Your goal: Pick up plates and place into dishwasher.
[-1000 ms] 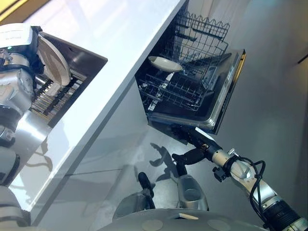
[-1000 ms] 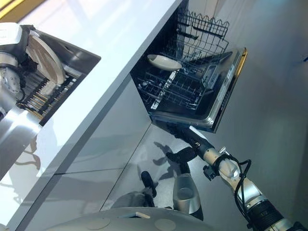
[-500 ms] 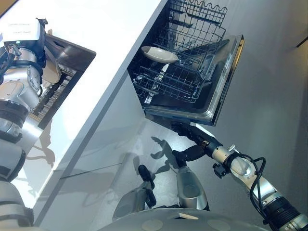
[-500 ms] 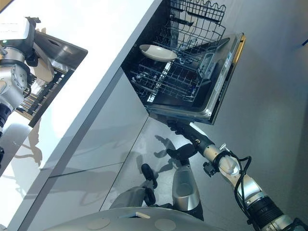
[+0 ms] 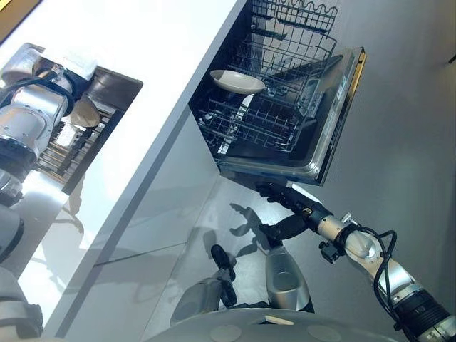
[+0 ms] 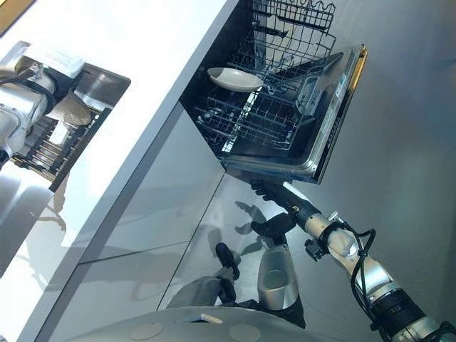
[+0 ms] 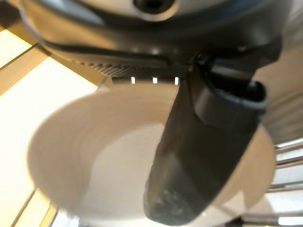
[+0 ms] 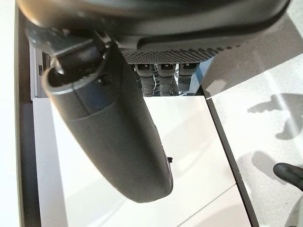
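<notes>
A white plate (image 7: 94, 170) is in my left hand (image 7: 199, 156), whose thumb lies pressed across its inner face. From the head, the plate (image 5: 84, 112) shows tilted over the steel sink (image 5: 117, 82) at the far left, with the left hand (image 5: 60, 75) above it. The dishwasher (image 5: 285, 107) stands open with its lower rack pulled out, and another white plate (image 5: 237, 80) lies on that rack. My right hand (image 5: 288, 203) hangs open just below the lowered dishwasher door (image 5: 336, 121), holding nothing.
A long white counter (image 5: 164, 71) runs between the sink and the dishwasher. A wire rack with a few items (image 5: 64, 146) lies in the sink bottom. An upper dishwasher basket (image 5: 296, 21) sits at the back. Grey floor lies to the right.
The plate stood upright in the sink a second ago; it now sits lower and tilted under my left hand. The camera has shifted a little. My right hand has barely moved.
</notes>
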You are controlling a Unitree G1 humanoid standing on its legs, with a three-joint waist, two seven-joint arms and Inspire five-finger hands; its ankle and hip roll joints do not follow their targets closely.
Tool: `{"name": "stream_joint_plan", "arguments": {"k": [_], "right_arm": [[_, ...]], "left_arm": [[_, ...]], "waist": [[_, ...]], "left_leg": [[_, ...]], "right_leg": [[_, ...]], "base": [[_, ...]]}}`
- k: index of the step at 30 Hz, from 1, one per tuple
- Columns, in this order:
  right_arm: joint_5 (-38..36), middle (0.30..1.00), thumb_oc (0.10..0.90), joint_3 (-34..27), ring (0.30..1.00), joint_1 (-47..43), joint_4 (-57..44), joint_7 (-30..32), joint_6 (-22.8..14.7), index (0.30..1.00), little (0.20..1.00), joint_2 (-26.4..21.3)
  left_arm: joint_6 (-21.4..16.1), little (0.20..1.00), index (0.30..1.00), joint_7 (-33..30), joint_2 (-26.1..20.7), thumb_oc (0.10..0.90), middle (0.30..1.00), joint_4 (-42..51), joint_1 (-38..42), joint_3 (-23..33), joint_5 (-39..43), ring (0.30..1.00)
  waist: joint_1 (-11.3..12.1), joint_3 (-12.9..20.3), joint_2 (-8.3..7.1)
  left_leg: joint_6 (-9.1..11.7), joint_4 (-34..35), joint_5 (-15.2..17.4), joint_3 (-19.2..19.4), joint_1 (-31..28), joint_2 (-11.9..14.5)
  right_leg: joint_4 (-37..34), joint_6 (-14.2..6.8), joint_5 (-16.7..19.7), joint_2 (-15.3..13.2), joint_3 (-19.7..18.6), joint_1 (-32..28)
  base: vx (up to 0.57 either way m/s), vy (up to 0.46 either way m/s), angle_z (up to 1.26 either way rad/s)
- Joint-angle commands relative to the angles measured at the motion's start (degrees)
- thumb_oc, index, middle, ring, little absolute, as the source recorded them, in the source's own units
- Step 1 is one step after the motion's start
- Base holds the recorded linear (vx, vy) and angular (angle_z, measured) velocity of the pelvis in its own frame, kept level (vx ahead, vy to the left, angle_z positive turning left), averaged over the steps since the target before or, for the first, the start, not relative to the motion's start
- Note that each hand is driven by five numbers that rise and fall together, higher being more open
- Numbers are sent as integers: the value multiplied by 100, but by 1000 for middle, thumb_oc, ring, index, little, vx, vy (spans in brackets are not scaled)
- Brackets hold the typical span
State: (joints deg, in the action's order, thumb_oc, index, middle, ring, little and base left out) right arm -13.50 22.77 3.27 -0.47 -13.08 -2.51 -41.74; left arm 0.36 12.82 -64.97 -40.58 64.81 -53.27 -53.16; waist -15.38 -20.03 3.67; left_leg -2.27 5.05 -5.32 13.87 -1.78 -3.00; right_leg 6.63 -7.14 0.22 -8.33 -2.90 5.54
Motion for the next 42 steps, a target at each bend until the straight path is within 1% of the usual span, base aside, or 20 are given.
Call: {"name": "stream_joint_plan", "arguments": {"k": [1,3,8,11,14,16,17,20,23,24,26,29,30,31,33,34,35,39,41,42], "right_arm": [[-330,900,800,-260,900,-26,-850,4,-268,900,900,-110],[-295,900,800,-237,900,-10,-828,2,-294,900,900,-68],[-332,900,800,-214,900,50,-779,-5,-354,900,900,-31],[-347,900,800,-228,900,116,-734,-20,-400,900,900,-2],[-377,900,800,-248,900,145,-725,5,-444,900,900,30],[-376,900,800,-247,900,152,-714,73,-512,900,900,60],[-373,900,800,-268,900,146,-734,204,-561,900,900,103],[-347,900,800,-313,900,144,-765,370,-626,900,900,181],[-254,900,800,-427,900,161,-862,662,-775,900,900,282],[-226,900,800,-434,900,163,-869,715,-797,900,900,288],[-179,900,800,-530,900,153,-953,934,-919,900,900,318],[-271,900,800,-753,900,54,-1167,1243,-1014,900,900,342],[-331,900,800,-864,900,-54,-1287,1414,-1106,900,900,328],[-334,900,800,-875,900,-71,-1305,1439,-1129,900,900,324],[-329,900,800,-1012,900,-236,-1431,1550,-1227,900,900,301],[-285,900,800,-1070,900,-422,-1487,1709,-1302,900,900,275],[-262,900,800,-1087,900,-495,-1502,1777,-1350,900,900,269],[138,900,800,-1260,900,-939,-1674,2479,-1477,900,900,255],[299,900,800,-1321,900,-1134,-1775,2640,-1534,900,900,279],[323,900,800,-1322,900,-1240,-1832,2666,-1533,900,900,281]], "left_arm": [[73,200,300,25,-780,100,300,-238,597,-131,-442,300],[30,200,300,-76,-810,100,300,-250,571,-134,-464,300],[62,200,300,-698,-856,100,300,-253,542,-97,-327,300],[210,200,300,-1020,-891,100,300,-186,570,-79,-196,300],[494,200,300,-1285,-920,100,300,-126,526,30,101,300],[674,200,300,-1535,-944,100,300,-90,519,86,446,300],[844,200,300,-1796,-947,100,300,-62,476,223,791,300],[1026,200,300,-2150,-987,100,300,-1,372,499,1232,300],[1114,200,300,-2817,-1058,100,300,36,107,1062,1961,300],[1111,200,300,-2867,-1060,100,300,27,74,1131,1997,300],[1054,200,300,-3109,-1119,100,300,83,-2,1355,2468,300],[801,200,300,-3372,-1124,100,300,253,-227,1777,2857,300],[607,200,300,-3504,-1099,100,300,400,-391,1982,3173,300],[569,200,300,-3534,-1100,100,300,437,-431,2019,3270,300],[446,200,300,-3556,-1012,100,300,845,-696,2357,3506,300],[273,200,300,-3512,-838,100,300,1174,-939,2653,3908,300],[216,200,300,-3501,-762,100,300,1323,-1050,2784,4015,300],[114,200,300,-3315,-286,100,300,2590,-1953,3637,4388,300],[138,200,300,-3117,-98,100,300,3195,-2337,3937,4479,300],[70,200,300,-3059,-26,100,300,3409,-2472,4038,4596,300]], "waist": [[138,624,234],[158,665,242],[209,817,236],[247,926,207],[291,997,172],[313,1034,147],[342,1059,120],[377,1100,101],[449,1180,55],[452,1188,54],[474,1228,48],[524,1299,3],[563,1336,-11],[566,1340,-10],[636,1386,-25],[720,1429,-52],[752,1445,-59],[955,1564,-93],[1044,1608,-112],[1087,1629,-124]], "left_leg": [[-116,-559,1010,-180,-51,-421],[-111,-526,1009,-194,-103,-420],[-120,-478,1014,-252,-216,-423],[-128,-440,1020,-291,-299,-423],[-138,-416,1029,-331,-365,-422],[-140,-415,1035,-345,-388,-420],[-145,-412,1039,-349,-411,-414],[-150,-396,1041,-359,-443,-404],[-150,-351,1027,-371,-482,-378],[-150,-345,1026,-368,-486,-374],[-150,-317,1011,-370,-502,-353],[-147,-294,1011,-371,-519,-303],[-147,-283,1014,-377,-524,-278],[-147,-280,1015,-378,-529,-274],[-136,-272,1006,-383,-535,-224],[-119,-263,990,-400,-546,-183],[-110,-255,984,-408,-555,-166],[-54,-187,921,-515,-606,-75],[-29,-172,901,-575,-621,-41],[-19,-173,889,-612,-622,-32]], "right_leg": [[-91,-217,890,228,71,743],[-84,-224,880,220,98,706],[-53,-228,829,228,130,598],[-8,-236,838,217,162,544],[24,-240,838,200,201,493],[37,-244,846,191,211,468],[62,-246,849,182,228,448],[72,-248,817,189,237,408],[60,-259,748,204,256,321],[57,-260,740,204,259,311],[44,-261,711,211,258,260],[35,-260,600,246,242,149],[2,-251,526,284,237,58],[-6,-250,515,289,239,41],[-91,-229,372,343,272,-103],[-171,-183,270,392,305,-230],[-200,-165,237,408,317,-279],[-403,-23,72,540,402,-580],[-452,29,27,582,457,-675],[-469,52,11,600,483,-714]], "base": [[-8,-12,5],[-5,-10,2],[0,-23,4],[7,-26,8],[-7,-32,11],[-17,-38,10],[-26,-35,5],[-27,-30,9],[-38,-54,5],[-43,-59,1],[-45,-62,1],[-69,-95,1],[-59,-80,3],[-84,-113,6],[-73,-115,6],[-65,-123,7],[-71,-155,15],[-41,-122,15],[-33,-110,21],[-33,-107,19]]}}
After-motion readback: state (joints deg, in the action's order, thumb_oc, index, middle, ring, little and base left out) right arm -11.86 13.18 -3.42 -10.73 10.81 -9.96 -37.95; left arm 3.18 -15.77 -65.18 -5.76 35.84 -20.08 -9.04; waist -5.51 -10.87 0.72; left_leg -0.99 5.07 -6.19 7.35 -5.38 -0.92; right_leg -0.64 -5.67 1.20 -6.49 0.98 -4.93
